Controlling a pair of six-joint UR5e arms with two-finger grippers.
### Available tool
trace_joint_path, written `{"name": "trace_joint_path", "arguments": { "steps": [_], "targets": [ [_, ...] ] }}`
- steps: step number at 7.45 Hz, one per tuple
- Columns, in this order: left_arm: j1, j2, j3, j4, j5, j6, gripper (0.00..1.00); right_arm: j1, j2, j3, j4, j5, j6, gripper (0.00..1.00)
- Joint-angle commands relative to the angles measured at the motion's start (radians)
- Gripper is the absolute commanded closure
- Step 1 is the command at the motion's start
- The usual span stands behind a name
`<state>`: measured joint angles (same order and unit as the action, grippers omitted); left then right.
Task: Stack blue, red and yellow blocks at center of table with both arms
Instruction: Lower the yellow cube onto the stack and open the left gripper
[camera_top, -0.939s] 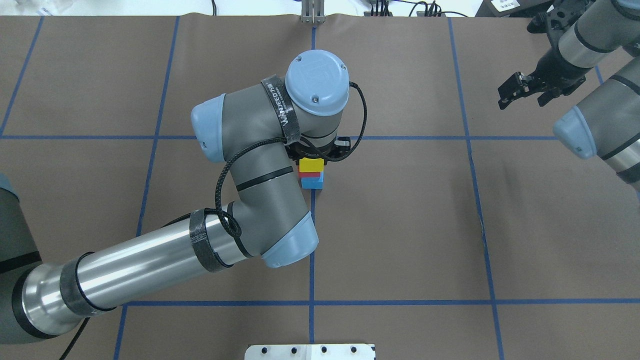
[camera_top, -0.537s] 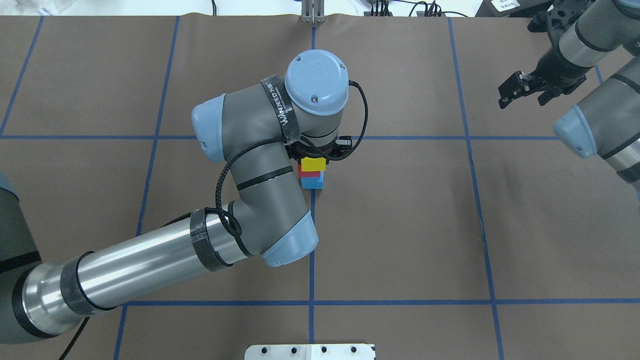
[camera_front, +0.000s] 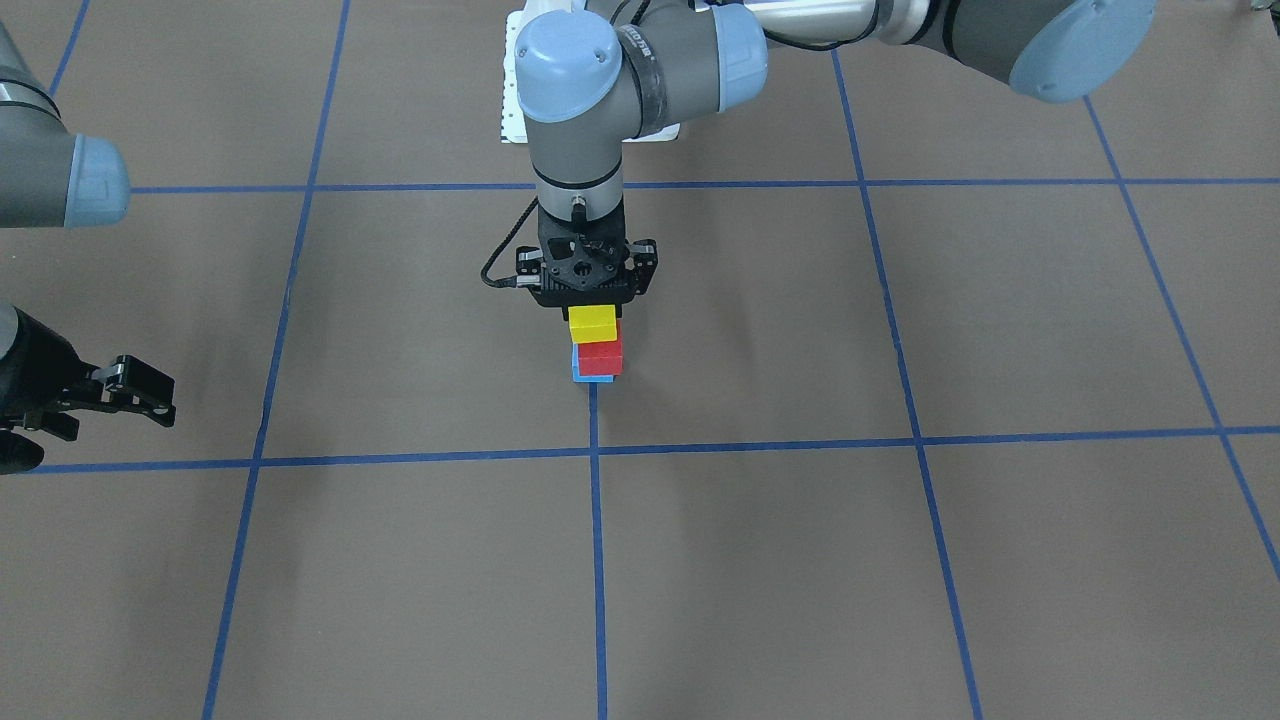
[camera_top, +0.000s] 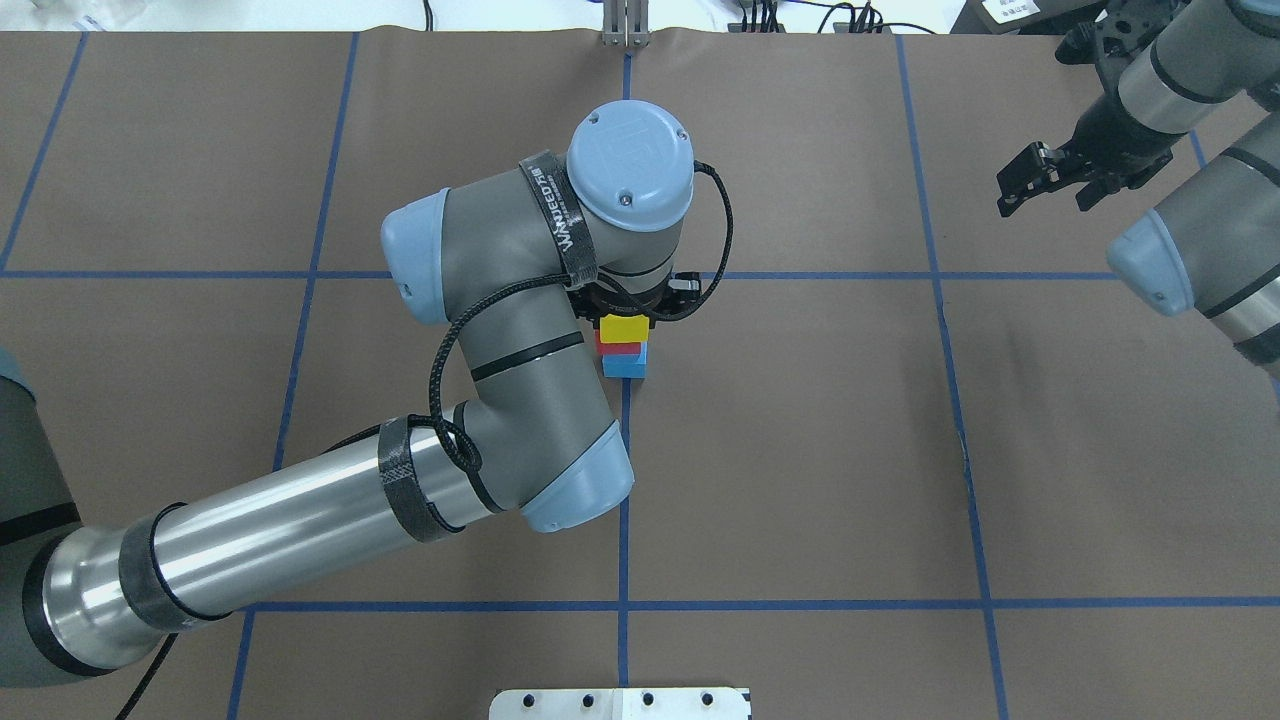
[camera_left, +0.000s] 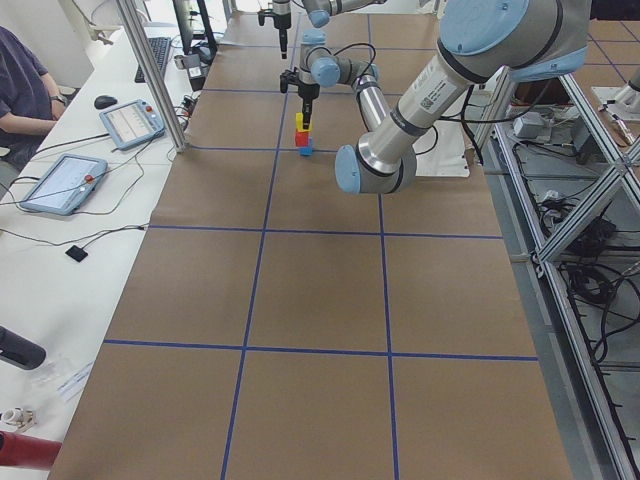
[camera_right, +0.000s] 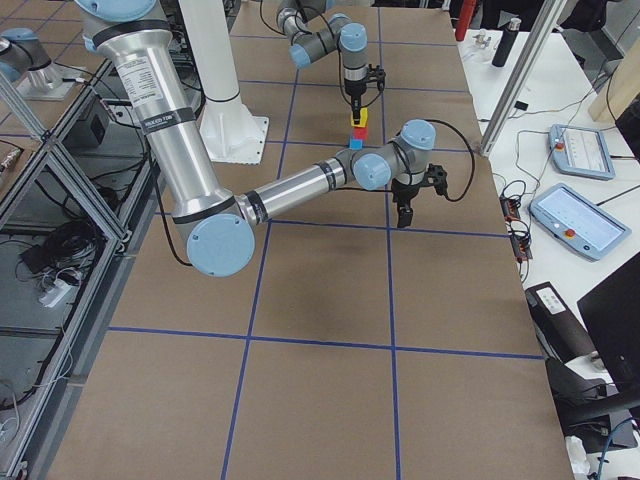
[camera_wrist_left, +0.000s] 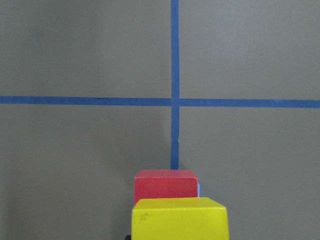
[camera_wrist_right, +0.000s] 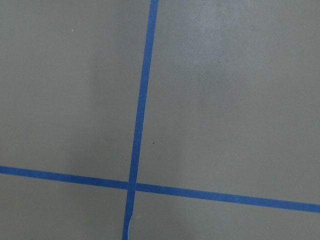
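Note:
The yellow block (camera_front: 592, 322) tops a stack at the table's centre, over the red block (camera_front: 601, 356) and the blue block (camera_front: 590, 376). The yellow one sits shifted a little sideways from the red one. My left gripper (camera_front: 588, 300) hangs straight down over the stack and is shut on the yellow block; its fingers are mostly hidden. The left wrist view shows the yellow block (camera_wrist_left: 179, 219) close up, with the red block (camera_wrist_left: 165, 185) below it. My right gripper (camera_top: 1035, 180) is open and empty at the far right of the table.
Blue tape lines (camera_top: 624, 480) divide the brown table cover into squares, and the stack stands by a crossing. A white mounting plate (camera_top: 620, 703) lies at the near edge. The left arm's elbow (camera_top: 540, 430) hangs over the left side of the table.
Almost nothing: the left wrist has shifted very slightly over the stack. The right arm has not moved.

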<state>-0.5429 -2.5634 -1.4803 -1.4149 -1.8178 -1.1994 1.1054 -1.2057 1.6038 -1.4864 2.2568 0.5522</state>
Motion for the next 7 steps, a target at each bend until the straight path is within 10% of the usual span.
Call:
{"name": "trace_joint_path", "arguments": {
  "steps": [1, 2, 7],
  "targets": [
    [0.000, 0.005, 0.000, -0.001, 0.000, -0.002, 0.55, 0.002, 0.000, 0.001, 0.000, 0.001, 0.000, 0.00],
    [0.001, 0.011, 0.000, -0.001, 0.000, -0.003, 0.04, 0.004, -0.001, 0.001, 0.000, 0.001, 0.000, 0.00],
    [-0.008, 0.011, -0.036, 0.017, -0.003, -0.016, 0.01, 0.023, 0.003, 0.001, -0.002, 0.010, -0.002, 0.00]
  ]
}}
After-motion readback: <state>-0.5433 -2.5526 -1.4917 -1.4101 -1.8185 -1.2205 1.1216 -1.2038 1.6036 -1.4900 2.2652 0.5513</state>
